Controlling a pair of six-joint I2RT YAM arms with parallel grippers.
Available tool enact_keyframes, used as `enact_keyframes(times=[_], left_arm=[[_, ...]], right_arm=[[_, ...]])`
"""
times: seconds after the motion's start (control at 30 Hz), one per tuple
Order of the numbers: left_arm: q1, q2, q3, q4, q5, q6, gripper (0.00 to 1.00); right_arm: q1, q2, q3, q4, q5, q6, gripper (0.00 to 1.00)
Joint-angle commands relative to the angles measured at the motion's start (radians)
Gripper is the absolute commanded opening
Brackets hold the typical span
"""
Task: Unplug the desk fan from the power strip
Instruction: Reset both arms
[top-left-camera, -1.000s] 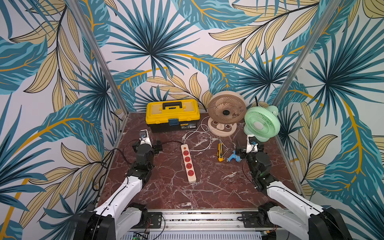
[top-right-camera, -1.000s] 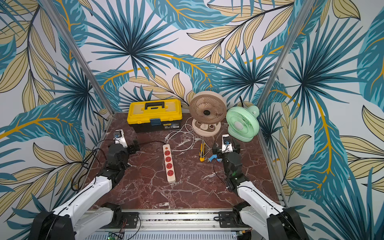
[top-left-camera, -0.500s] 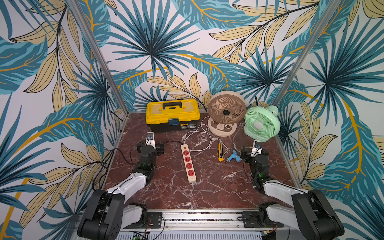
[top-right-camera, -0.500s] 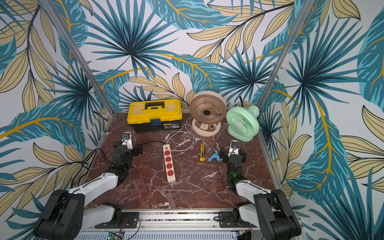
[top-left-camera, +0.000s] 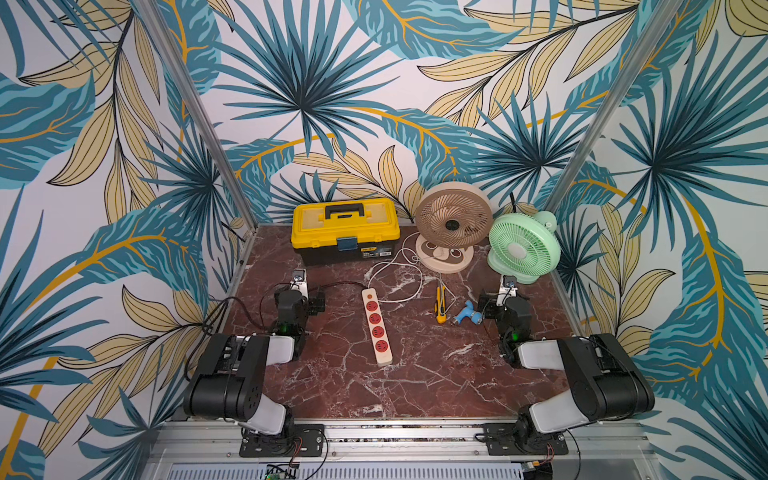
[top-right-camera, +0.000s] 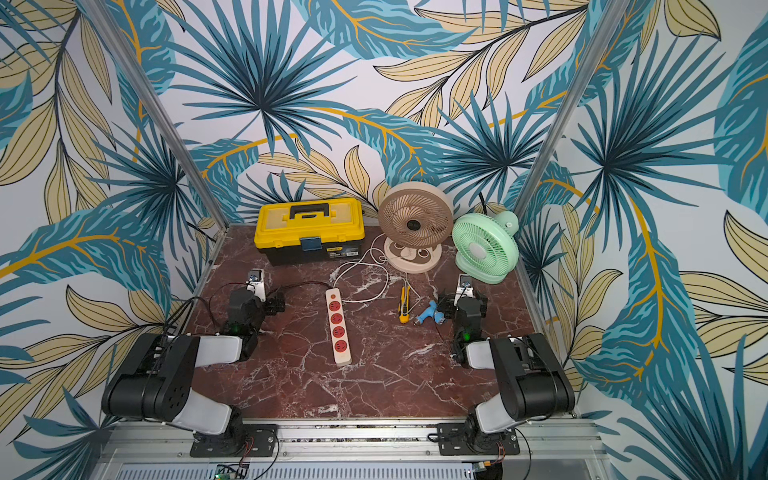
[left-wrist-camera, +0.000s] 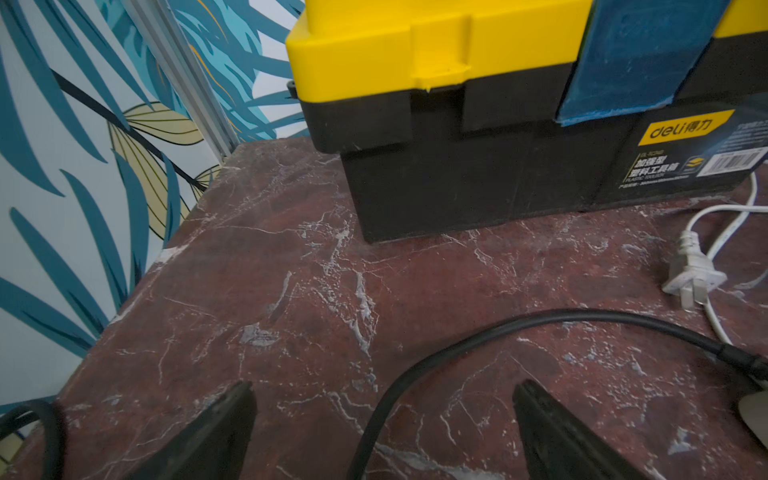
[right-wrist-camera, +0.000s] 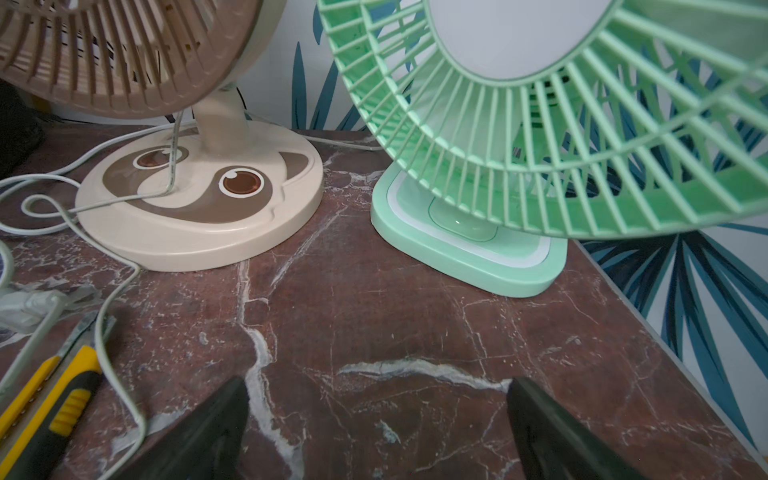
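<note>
Now, desk fan (top-left-camera: 453, 216): upright at the back of the marble table (top-left-camera: 415, 374), between the yellow toolbox (top-left-camera: 345, 230) and the mint-green fan (top-left-camera: 523, 247); its bear-face base sits flat.
White cord (top-left-camera: 395, 270): runs from the fan's base and loops loosely over the marble toward the power strip's far end.
Plug (left-wrist-camera: 692, 274): lies on the marble in front of the toolbox, prongs bare, apart from the strip.
Power strip (top-left-camera: 376, 326): lies lengthwise mid-table, orange button at the far end; all four red sockets show open faces in both top views.
Black cable (left-wrist-camera: 457, 332): curves across the marble just ahead of the left gripper (left-wrist-camera: 382, 399).
Left gripper: low at the table's left side, jaws wide apart, holding nothing.
Right gripper (right-wrist-camera: 376, 395): low at the right side, facing both fans, jaws wide apart, holding nothing.
Utility knife (top-left-camera: 440, 303), small blue tool (top-left-camera: 467, 316): on the marble between the strip and the right gripper.
</note>
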Motion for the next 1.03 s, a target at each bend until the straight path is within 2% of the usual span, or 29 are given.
enact_keyframes(times=[0.0,1.0], left_arm=[[0.009,-0.002,0.002,0.050,0.081,0.014,1.00],[-0.002,-0.003,0.009,0.039,0.065,0.024,1.00]], right_arm=[[-0.020,-0.003,0.033,-0.025,-0.030,0.024,1.00],[-0.019,-0.004,0.040,-0.046,-0.018,0.027,1.00]])
